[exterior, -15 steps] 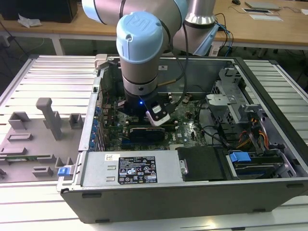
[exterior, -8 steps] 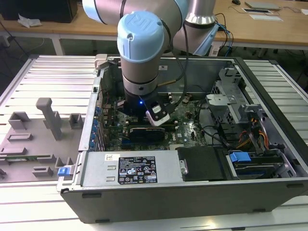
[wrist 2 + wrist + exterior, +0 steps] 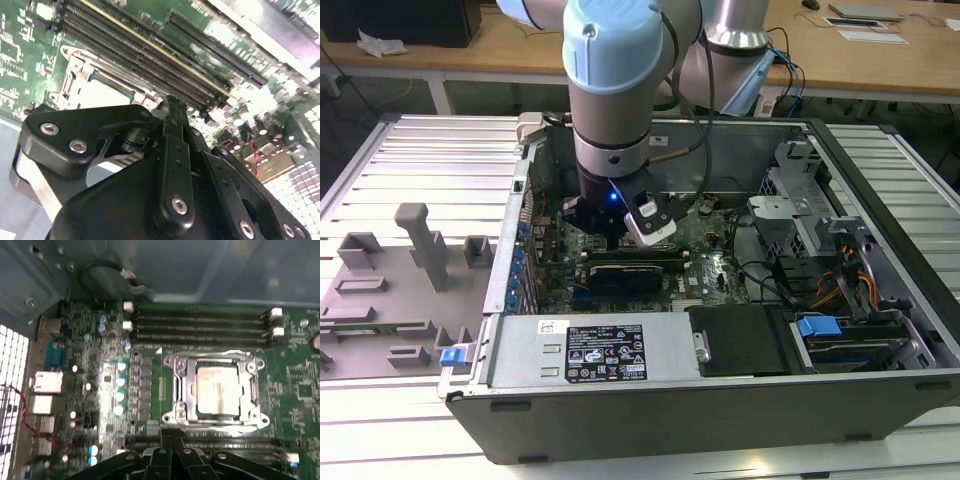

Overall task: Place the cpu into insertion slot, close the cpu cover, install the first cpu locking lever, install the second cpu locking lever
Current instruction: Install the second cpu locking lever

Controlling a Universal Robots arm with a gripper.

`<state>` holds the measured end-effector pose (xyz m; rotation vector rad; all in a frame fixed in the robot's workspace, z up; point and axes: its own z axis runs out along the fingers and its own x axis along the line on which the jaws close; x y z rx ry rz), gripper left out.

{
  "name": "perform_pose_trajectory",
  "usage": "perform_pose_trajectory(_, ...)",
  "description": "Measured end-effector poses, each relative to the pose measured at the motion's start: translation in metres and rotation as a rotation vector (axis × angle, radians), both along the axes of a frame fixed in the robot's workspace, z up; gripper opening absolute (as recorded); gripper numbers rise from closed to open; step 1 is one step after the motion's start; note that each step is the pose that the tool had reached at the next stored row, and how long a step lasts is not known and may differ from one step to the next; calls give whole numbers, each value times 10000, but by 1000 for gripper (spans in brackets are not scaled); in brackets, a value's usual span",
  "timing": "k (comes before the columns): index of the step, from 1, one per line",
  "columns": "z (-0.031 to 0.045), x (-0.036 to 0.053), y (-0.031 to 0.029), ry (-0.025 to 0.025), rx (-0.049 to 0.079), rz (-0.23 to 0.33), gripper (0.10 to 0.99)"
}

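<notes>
In the first wrist view the cpu point(image 3: 216, 389) lies flat in the socket, its pale silver top showing through the window of the cpu cover point(image 3: 215, 359). The cover is folded down over it, and the insertion slot is hidden beneath both. Thin metal levers run along the frame's sides; I cannot tell whether they are latched. My gripper point(image 3: 171, 437) hovers just off the socket's edge, fingers together and holding nothing. The second wrist view shows the gripper point(image 3: 172, 107) beside the cover point(image 3: 75, 82). In the exterior view the gripper point(image 3: 605, 235) reaches down over the green motherboard point(image 3: 715, 265).
Long black memory slots point(image 3: 200, 325) flank the socket on two sides. The open case has a power supply point(image 3: 610, 350) at the front and a drive cage point(image 3: 820, 250) on the exterior view's right. A grey fixture tray point(image 3: 400, 290) sits on the exterior view's left.
</notes>
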<state>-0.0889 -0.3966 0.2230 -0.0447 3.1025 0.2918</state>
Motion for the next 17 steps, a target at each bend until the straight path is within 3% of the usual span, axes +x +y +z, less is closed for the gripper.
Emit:
perform_pose_trajectory(3, 35, 5, 9, -34, -12, 4, 106)
perform_pose_trajectory(6, 43, 51, 9, -33, -12, 0, 106)
perform_pose_trajectory(8, 48, 113, 9, -31, -11, 2, 106)
perform_pose_trajectory(15, 49, 448, 15, 58, -11, 4, 106)
perform_pose_trajectory(17, 48, 483, 46, 58, -11, 17, 106)
